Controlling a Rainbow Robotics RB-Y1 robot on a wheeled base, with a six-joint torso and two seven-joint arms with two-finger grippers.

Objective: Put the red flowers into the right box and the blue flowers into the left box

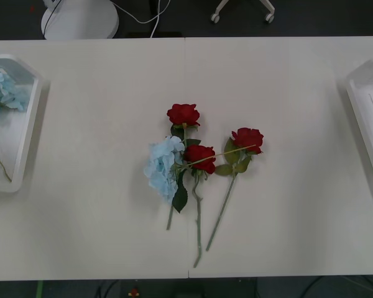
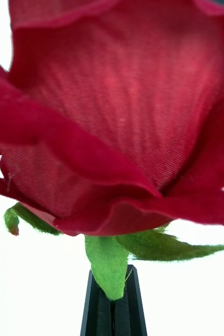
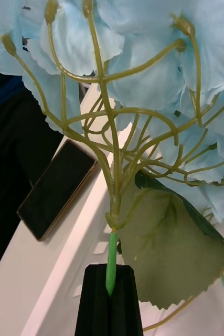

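A pale worktop (image 1: 87, 205) carries three red roses (image 1: 200, 154) and one blue hydrangea (image 1: 165, 164) bunched at its middle, bare surface all round. The left box (image 1: 30, 133) at the left edge holds another blue cluster (image 1: 3, 93); the right box (image 1: 365, 112) sits at the right edge. The right gripper (image 2: 113, 307) is clamped beneath a rose bloom (image 2: 122, 105). The left gripper (image 3: 110, 299) pinches a hydrangea stem (image 3: 112, 262), a phone (image 3: 56, 189) beyond.

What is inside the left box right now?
The left box holds pale blue flowers at its far end and a thin stem across its floor. How many blooms cannot be told; the picture edge cuts them off.
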